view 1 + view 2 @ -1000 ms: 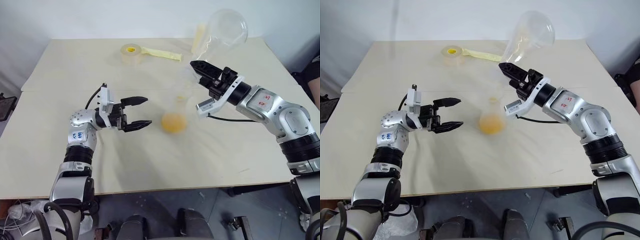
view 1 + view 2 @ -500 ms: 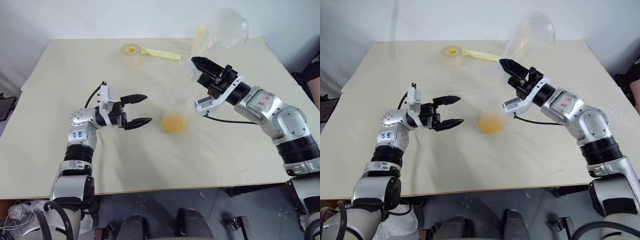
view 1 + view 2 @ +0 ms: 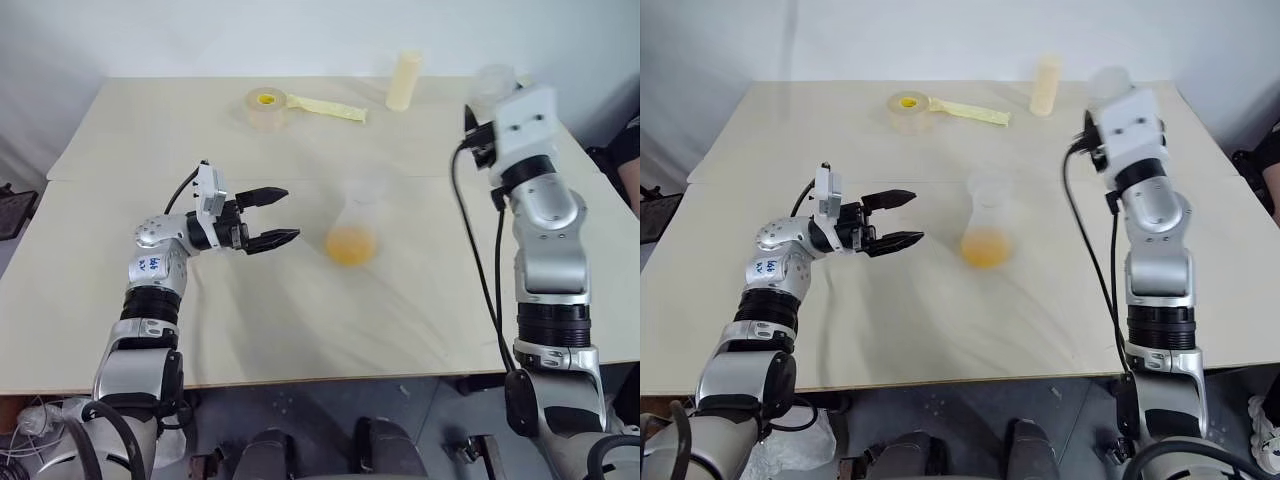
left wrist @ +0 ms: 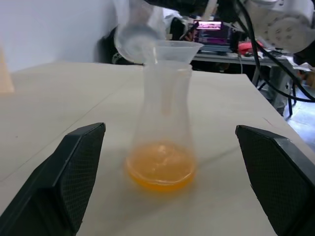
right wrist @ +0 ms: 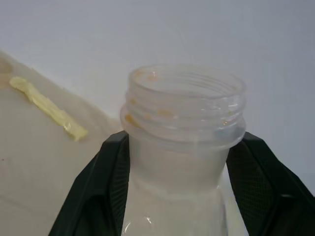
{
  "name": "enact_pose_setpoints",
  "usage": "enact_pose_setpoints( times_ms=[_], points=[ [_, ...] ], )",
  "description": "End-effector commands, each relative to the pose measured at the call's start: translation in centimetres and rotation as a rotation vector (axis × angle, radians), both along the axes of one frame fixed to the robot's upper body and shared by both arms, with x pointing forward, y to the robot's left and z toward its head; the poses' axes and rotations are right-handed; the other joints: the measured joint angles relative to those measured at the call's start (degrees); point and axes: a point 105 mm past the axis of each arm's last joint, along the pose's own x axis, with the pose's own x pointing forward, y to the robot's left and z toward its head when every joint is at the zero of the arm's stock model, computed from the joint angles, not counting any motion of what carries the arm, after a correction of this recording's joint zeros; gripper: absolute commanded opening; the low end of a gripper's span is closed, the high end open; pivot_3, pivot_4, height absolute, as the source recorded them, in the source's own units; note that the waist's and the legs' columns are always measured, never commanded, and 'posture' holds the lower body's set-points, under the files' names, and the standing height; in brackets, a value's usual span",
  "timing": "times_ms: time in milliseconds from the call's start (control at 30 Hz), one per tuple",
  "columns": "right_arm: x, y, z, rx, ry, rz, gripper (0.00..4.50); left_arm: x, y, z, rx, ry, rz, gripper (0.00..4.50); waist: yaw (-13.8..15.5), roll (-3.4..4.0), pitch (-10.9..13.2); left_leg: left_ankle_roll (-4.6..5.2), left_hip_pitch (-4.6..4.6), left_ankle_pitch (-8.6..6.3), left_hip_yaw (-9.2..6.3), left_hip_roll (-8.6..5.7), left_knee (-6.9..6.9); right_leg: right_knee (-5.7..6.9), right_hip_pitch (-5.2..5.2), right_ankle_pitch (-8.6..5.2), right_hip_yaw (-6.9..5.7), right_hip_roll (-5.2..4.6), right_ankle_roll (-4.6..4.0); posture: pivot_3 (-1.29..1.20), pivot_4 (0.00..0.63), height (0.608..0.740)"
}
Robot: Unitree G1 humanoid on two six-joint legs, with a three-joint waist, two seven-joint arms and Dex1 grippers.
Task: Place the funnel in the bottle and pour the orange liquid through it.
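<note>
The frosted bottle (image 3: 353,222) stands upright mid-table with the small clear funnel (image 4: 172,48) seated in its neck. The orange liquid (image 4: 161,169) lies as a shallow pool in the bottle's base. My left gripper (image 3: 290,213) is open, level with the bottle and a short way to its left, touching nothing. My right gripper (image 5: 179,142) is shut on the neck of a clear conical flask (image 5: 183,105), held upright at the table's right side, well away from the bottle. Orange droplets cling inside the flask's threaded mouth.
A yellow tape roll (image 3: 264,105) with a loose yellow strip (image 3: 325,107) lies at the back of the table. A cream-yellow cylinder (image 3: 404,80) stands at the back right. A seam crosses the tabletop (image 3: 300,320) just behind the bottle.
My right arm has swung away to the right and rolled the clear flask from tipped over the funnel to upright. The left gripper and the bottle have stayed put.
</note>
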Motion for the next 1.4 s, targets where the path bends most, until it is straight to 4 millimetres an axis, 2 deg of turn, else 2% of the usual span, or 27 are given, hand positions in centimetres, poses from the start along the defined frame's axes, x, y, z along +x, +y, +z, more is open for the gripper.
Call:
enact_pose_setpoints(
  times_ms=[33,200,300,433,600,633,667,767,1033,1133,1200,1267,1300,1367,1400],
  points=[
    [-1.0,-2.9,0.2,0.163,-0.017,-0.002,2.44,0.3,-0.2,1.3,0.011,0.005,0.022,4.50,-0.15,0.00,0.00,0.00,0.00,0.00,0.01,0.01,-0.01,0.00,-0.01,0.00,-0.01,0.00,0.00,0.00,0.150,0.740],
    [-1.1,-4.5,-2.4,0.286,0.034,0.003,2.44,0.3,-0.2,1.1,0.022,0.045,0.031,4.50,-0.35,0.00,0.00,0.00,0.06,0.00,0.16,0.03,-0.09,0.00,-0.09,0.00,0.03,0.00,0.00,0.00,0.150,0.740],
    [-1.0,-4.4,-4.1,0.251,0.079,0.002,2.44,0.7,0.0,0.9,0.033,0.068,0.086,4.50,-0.35,0.00,0.00,0.00,0.09,0.00,0.21,0.04,-0.09,0.00,-0.08,0.00,0.05,0.00,0.00,0.00,0.150,0.740],
    [-1.2,-4.0,-4.9,0.254,0.087,0.007,2.44,0.9,0.2,0.5,0.058,0.079,0.127,4.50,-0.25,0.01,0.00,0.00,0.09,0.00,0.21,0.01,-0.08,0.00,-0.09,0.00,0.11,-0.02,0.00,0.00,0.150,0.740],
    [-1.4,-3.8,-5.1,0.213,0.084,-0.006,4.04,-0.3,0.1,0.8,0.039,0.049,0.053,4.50,-0.24,0.01,0.00,0.00,0.10,0.00,0.21,0.02,-0.08,0.00,-0.09,0.00,0.09,-0.02,0.00,0.00,0.150,0.740],
    [-1.4,-3.7,-5.0,0.203,0.080,0.000,4.35,-0.3,0.2,0.6,0.049,0.058,0.058,4.50,-0.23,0.01,0.00,0.00,0.10,0.00,0.22,0.01,-0.08,0.00,-0.08,0.00,0.09,-0.02,0.00,0.00,0.150,0.740],
    [-1.6,-3.5,-4.8,0.192,0.075,0.009,4.43,-0.2,0.3,0.4,0.060,0.064,0.072,4.50,-0.23,0.01,0.00,0.00,0.10,0.00,0.21,0.01,-0.08,0.00,-0.09,0.00,0.09,-0.02,0.00,0.00,0.150,0.740],
    [-1.9,-3.2,-3.7,0.170,0.040,0.027,4.43,-0.3,0.5,0.4,0.060,0.065,0.075,4.50,-0.19,0.01,0.01,0.00,0.09,0.00,0.21,0.02,-0.08,0.00,-0.09,0.00,0.09,-0.02,0.00,0.00,0.150,0.740],
    [-3.3,-2.4,1.7,0.096,-0.104,0.116,4.43,-1.3,0.5,0.7,0.043,0.041,0.021,4.50,-0.16,0.01,0.01,0.00,0.10,0.00,0.20,0.02,-0.06,-0.01,-0.09,0.00,0.10,-0.02,0.00,0.00,0.150,0.740],
    [-4.2,-0.9,3.4,0.064,-0.119,0.245,4.43,-1.9,0.8,0.5,0.052,0.042,-0.005,4.50,-0.16,0.01,0.01,0.00,0.10,0.00,0.20,0.02,-0.07,-0.01,-0.09,0.00,0.09,-0.02,0.00,0.00,0.150,0.740],
    [-5.3,0.6,3.6,-0.004,-0.099,0.346,4.43,-2.3,1.2,0.5,0.061,0.034,-0.017,4.50,-0.07,0.01,0.01,0.00,0.10,0.00,0.20,0.02,-0.07,-0.01,-0.08,0.00,0.07,-0.02,0.00,0.00,0.150,0.740],
    [-6.3,1.7,3.1,-0.062,-0.066,0.431,4.43,-2.6,1.6,0.4,0.074,0.031,-0.024,4.50,-0.03,0.01,0.01,0.00,0.10,0.00,0.20,0.02,-0.07,-0.01,-0.07,0.00,0.06,-0.02,0.00,0.00,0.150,0.740],
    [-7.1,2.5,2.3,-0.097,-0.019,0.520,4.43,-2.8,1.9,0.1,0.092,0.029,-0.024,4.50,0.13,0.01,0.01,0.00,0.09,0.00,0.20,0.02,-0.07,-0.01,-0.07,0.00,0.06,-0.02,0.00,0.00,0.150,0.740],
    [-9.6,4.0,-0.8,-0.214,0.127,0.701,4.43,-3.3,3.1,-0.9,0.169,0.018,-0.025,4.50,0.43,0.01,0.01,0.00,0.09,0.00,0.18,0.02,-0.05,-0.01,-0.04,0.00,0.04,-0.02,0.00,0.00,0.150,0.740],
    [-10.4,4.1,-2.3,-0.254,0.199,0.749,4.43,-3.3,3.6,-1.2,0.187,0.024,-0.018,4.50,0.60,0.00,0.01,0.01,0.07,-0.01,0.18,0.00,-0.07,-0.03,-0.04,0.00,0.05,-0.02,0.00,0.00,0.150,0.740]
  ],
)
